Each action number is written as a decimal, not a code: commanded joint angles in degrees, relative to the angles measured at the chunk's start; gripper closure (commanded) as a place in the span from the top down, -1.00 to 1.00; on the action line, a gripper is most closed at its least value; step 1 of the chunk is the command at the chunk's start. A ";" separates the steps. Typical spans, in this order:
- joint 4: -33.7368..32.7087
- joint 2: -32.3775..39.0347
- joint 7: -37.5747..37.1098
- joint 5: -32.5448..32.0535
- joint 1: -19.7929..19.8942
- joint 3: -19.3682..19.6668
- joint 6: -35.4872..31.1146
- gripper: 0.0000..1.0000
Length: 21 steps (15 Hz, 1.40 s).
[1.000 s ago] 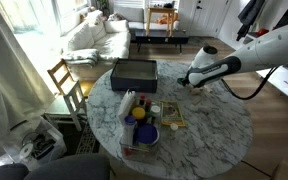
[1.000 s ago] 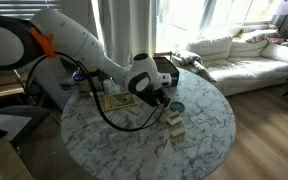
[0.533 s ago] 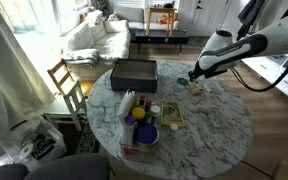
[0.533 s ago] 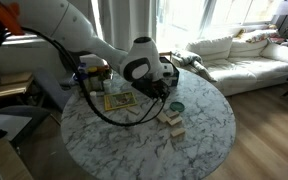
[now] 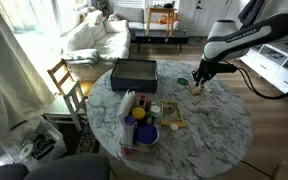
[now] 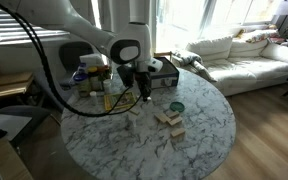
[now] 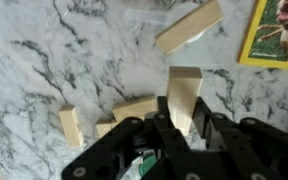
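Observation:
In the wrist view my gripper (image 7: 183, 112) is shut on a pale wooden block (image 7: 184, 88), which stands out lengthwise from between the two black fingers (image 7: 164, 115). Below it on the marble table (image 7: 54, 60) lie more wooden blocks: one tilted (image 7: 188, 27), one small (image 7: 72, 127) and one beside the fingers (image 7: 132, 108). In both exterior views the gripper (image 5: 197, 80) (image 6: 144, 95) hangs a little above the table, close to the loose blocks (image 6: 170, 119). The held block is too small to make out there.
A yellow picture book (image 7: 280, 35) (image 5: 172, 115) lies beside the blocks. A black box (image 5: 134, 72), bottles (image 5: 129, 104) and a blue-lidded tub (image 5: 144, 133) stand on the round table. A teal disc (image 6: 176, 106) lies near the blocks. A wooden chair (image 5: 66, 80) stands at the table's edge.
The arm has swung upright and the gripper has risen from the pile of blocks, carrying one block with it. The jaws have stayed shut.

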<state>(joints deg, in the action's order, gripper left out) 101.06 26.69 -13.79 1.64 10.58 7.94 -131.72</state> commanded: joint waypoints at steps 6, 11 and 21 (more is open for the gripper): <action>1.93 -2.24 -15.86 2.00 -4.22 1.64 3.21 -0.42; 1.73 -2.21 -15.74 1.95 -4.28 1.88 3.21 -0.42; 3.69 -3.02 -22.73 1.75 -5.63 2.94 2.75 -0.85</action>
<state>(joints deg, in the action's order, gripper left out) 103.03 24.39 -31.87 3.15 6.72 9.23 -128.70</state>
